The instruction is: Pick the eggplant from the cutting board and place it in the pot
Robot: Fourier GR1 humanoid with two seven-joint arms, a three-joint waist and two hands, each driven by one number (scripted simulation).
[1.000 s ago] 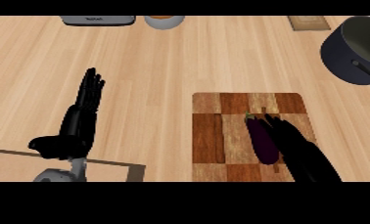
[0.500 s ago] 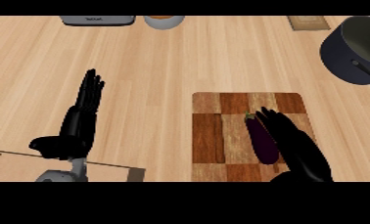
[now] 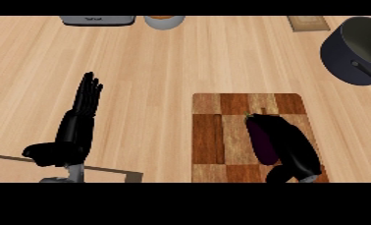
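Note:
A dark purple eggplant [image 3: 259,138] lies lengthwise on the right half of the checkered wooden cutting board [image 3: 216,135], stem end pointing away from me. My right hand [image 3: 296,149] lies on the board against the eggplant's right side. Its fingers are bending over the eggplant's upper part and its thumb sits by the near end, so the hand is starting to close. The dark grey pot [image 3: 348,52] stands at the far right edge, partly cut off by the view. My left hand [image 3: 78,123] rests open at the lower left, fingers up.
At the counter's far edge are a grey appliance [image 3: 98,20], a small bowl [image 3: 164,21] and a small wooden block [image 3: 308,22]. A thin flat panel [image 3: 101,171] lies at the lower left under the left forearm.
The right hand's fingers have drawn together and curled left over the eggplant's upper part. The eggplant and the left hand have not moved.

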